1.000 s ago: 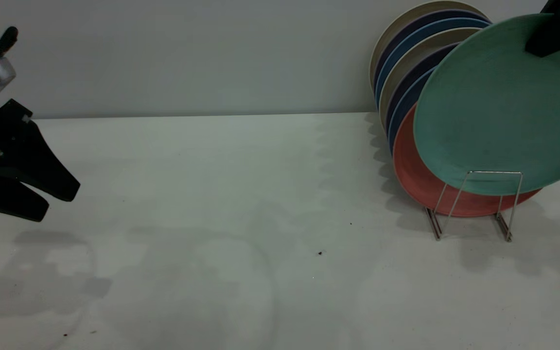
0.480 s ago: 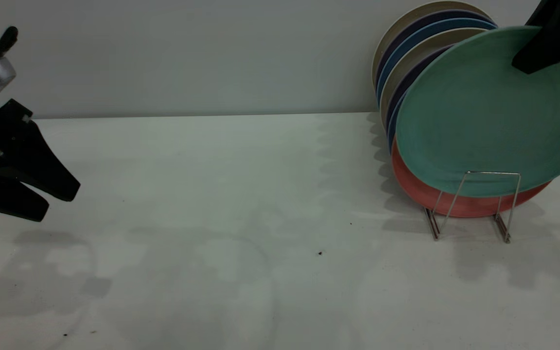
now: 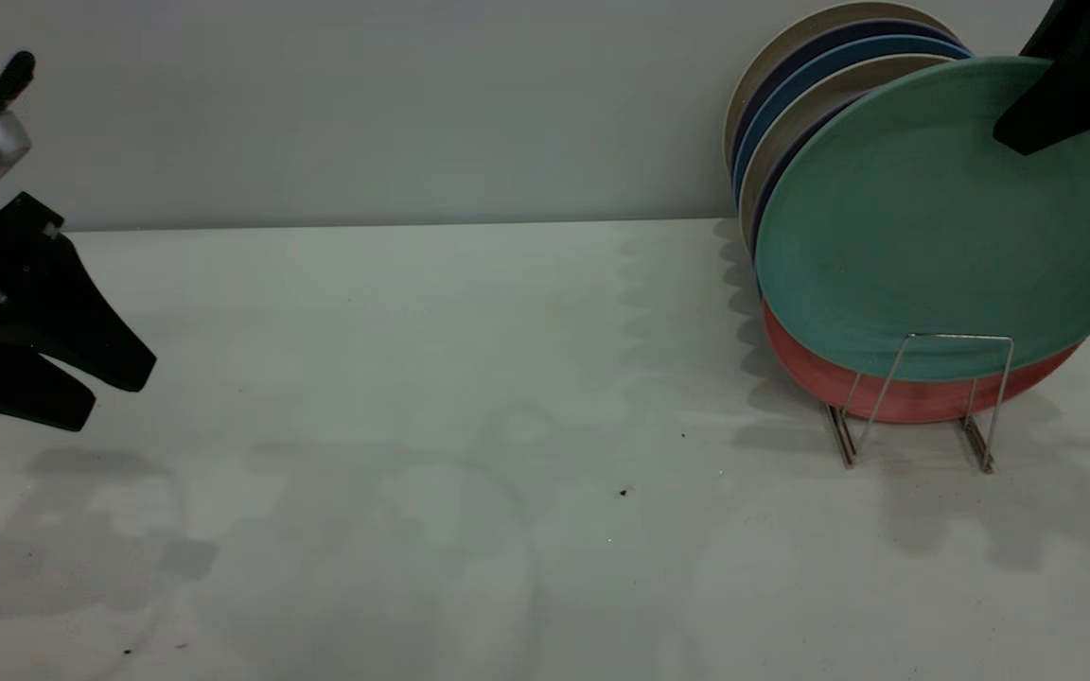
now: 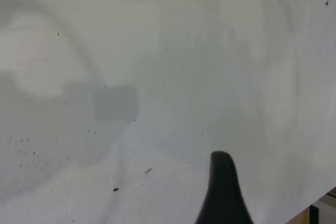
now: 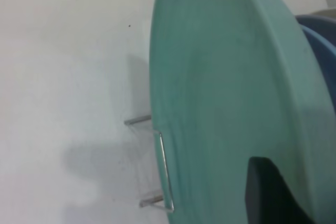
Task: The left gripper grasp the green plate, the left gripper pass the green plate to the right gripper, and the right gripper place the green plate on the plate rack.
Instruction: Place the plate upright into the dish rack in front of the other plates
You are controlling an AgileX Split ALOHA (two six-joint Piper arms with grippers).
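The green plate (image 3: 933, 218) stands tilted at the front of the plate rack (image 3: 919, 397), its lower edge behind the front wire loop, leaning against the salmon-pink plate (image 3: 848, 388). My right gripper (image 3: 1065, 85) is part open at the green plate's upper right rim. In the right wrist view the green plate (image 5: 226, 93) fills about the right half of the frame, one black finger (image 5: 270, 195) lies on its face, and the wire loop (image 5: 164, 169) stands by its edge. My left gripper (image 3: 100, 378) hovers open and empty at the far left above the table; one finger (image 4: 223, 190) shows in the left wrist view.
Several plates, beige, navy and blue (image 3: 819, 85), stand in the rack behind the green one, close to the back wall. The white table (image 3: 460, 378) spreads between the arms with a few dark specks (image 3: 623, 492).
The right gripper has moved the green plate left and down, so it stands more upright and closer against the stacked plates in the rack. The left gripper has not moved.
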